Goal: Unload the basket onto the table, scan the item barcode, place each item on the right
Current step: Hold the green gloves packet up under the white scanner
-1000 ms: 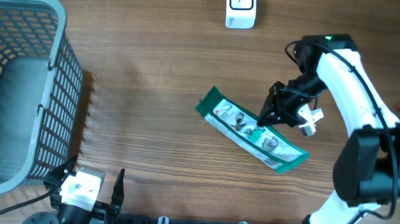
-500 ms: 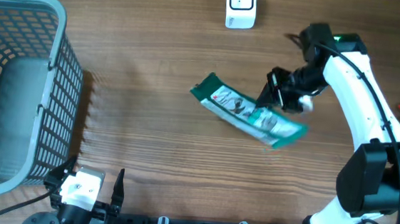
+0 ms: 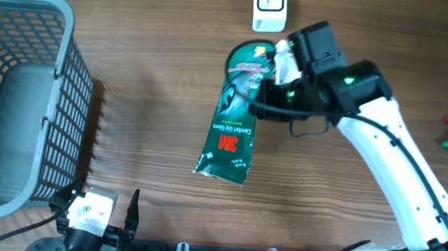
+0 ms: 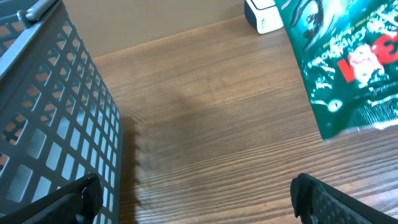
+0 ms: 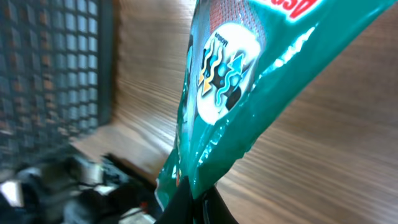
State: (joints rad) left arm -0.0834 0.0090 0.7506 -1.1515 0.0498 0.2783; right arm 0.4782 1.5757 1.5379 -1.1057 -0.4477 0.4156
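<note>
Overhead straight down on whole table point(image 3: 172, 73), left wrist low at near edge facing far edge, right wrist close against green packet point(image 5: 249, 93), all 3 share green packet, basket point(image 3: 74, 114).

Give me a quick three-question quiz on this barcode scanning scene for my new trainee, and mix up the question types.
1. True or false: the left gripper stands open and holds nothing.
2. The green plastic packet is held by: A) the left gripper, B) the right gripper, C) nothing, it lies flat on the table.
3. Short answer: which end of the packet is nearer the white box-shaped scanner, the gripped end or the free end?

Key: 1 true; 2 B; 3 the gripped end.
</note>
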